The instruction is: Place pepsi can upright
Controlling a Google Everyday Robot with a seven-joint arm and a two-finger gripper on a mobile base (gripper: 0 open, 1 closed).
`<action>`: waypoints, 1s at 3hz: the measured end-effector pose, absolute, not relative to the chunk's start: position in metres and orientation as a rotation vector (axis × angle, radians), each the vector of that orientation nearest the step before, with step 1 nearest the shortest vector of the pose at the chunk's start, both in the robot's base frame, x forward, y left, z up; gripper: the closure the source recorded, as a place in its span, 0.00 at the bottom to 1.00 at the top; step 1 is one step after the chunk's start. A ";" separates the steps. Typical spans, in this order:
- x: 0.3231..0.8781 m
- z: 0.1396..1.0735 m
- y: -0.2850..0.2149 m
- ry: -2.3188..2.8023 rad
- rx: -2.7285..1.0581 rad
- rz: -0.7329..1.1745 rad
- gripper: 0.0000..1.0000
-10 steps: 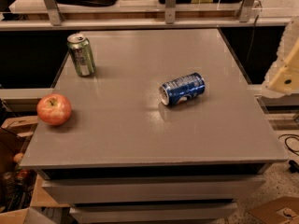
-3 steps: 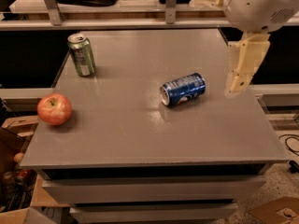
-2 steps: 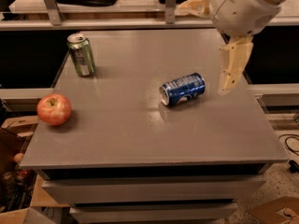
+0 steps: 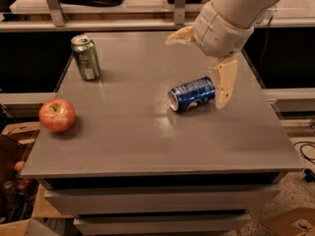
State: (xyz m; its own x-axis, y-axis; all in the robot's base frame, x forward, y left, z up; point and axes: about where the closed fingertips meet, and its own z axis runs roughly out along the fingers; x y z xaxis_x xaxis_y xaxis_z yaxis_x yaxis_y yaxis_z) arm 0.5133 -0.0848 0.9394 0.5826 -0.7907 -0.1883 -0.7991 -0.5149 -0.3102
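The pepsi can [image 4: 192, 94] is dark blue with silver ends and lies on its side on the grey table [image 4: 147, 136], right of the middle, its top end facing the front left. My gripper [image 4: 194, 74] hangs just above and behind the can, open wide. One cream finger [image 4: 224, 82] points down right beside the can's right end. The other finger [image 4: 178, 36] points left, behind the can. The gripper holds nothing.
A green-and-silver can [image 4: 85, 57] stands upright at the table's back left. A red apple [image 4: 57, 115] lies near the left edge. A shelf rail [image 4: 123, 23] runs behind the table. Cardboard boxes [image 4: 19, 132] sit on the floor at the left.
My arm has come in from the right and moved left and down, over the table. The gripper now hangs close over the pepsi can. The can, apple and green can have not moved.
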 end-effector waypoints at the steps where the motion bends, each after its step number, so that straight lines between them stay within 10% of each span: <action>1: 0.519 0.908 -0.081 1.369 -2.529 0.020 0.00; 3: 0.527 0.858 -0.074 1.556 -2.611 -0.034 0.00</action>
